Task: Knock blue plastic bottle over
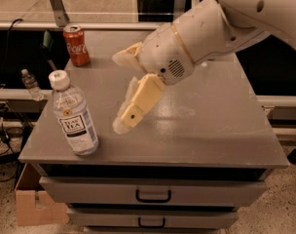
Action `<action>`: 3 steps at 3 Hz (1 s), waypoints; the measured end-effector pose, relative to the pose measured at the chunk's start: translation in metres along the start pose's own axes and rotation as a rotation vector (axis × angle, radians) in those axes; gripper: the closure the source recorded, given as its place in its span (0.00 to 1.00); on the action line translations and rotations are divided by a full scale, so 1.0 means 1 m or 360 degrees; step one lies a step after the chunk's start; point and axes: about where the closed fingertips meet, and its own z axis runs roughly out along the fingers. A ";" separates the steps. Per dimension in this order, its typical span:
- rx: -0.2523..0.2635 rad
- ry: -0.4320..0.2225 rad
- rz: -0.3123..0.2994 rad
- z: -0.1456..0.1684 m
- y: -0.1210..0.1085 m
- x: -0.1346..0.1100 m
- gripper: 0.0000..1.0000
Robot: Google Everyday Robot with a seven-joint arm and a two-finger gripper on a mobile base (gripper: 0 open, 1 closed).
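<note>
Grey metal cabinet top (221, 130) fills most of the view, with two handled drawers (153, 195) below its front edge and a speckled floor around it. The blue plastic bottle (75, 121) stands upright at the front-left corner, close to both the front edge and the left edge, its white cap up and its label facing the camera. A red cola can (76, 45) stands upright at the back-left corner, well apart from the bottle.

The gripper (120, 94) hangs over the middle-left of the top, reaching in from the upper right on a thick white arm (206, 28). Its two cream fingers are spread apart, holding nothing: one points down and left with its tip well above the surface, just to the right of the bottle but not touching it; the other juts out higher, toward the back. A strip of bare top lies between the lower fingertip and the bottle.

The front right of the top and the front-middle strip are bare. Off the left edge, a tiny clear bottle (30, 84) sits on a lower ledge, with a cardboard box (33, 204) on the floor.
</note>
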 end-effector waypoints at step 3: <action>-0.0220 -0.0281 0.0036 0.074 -0.001 -0.018 0.00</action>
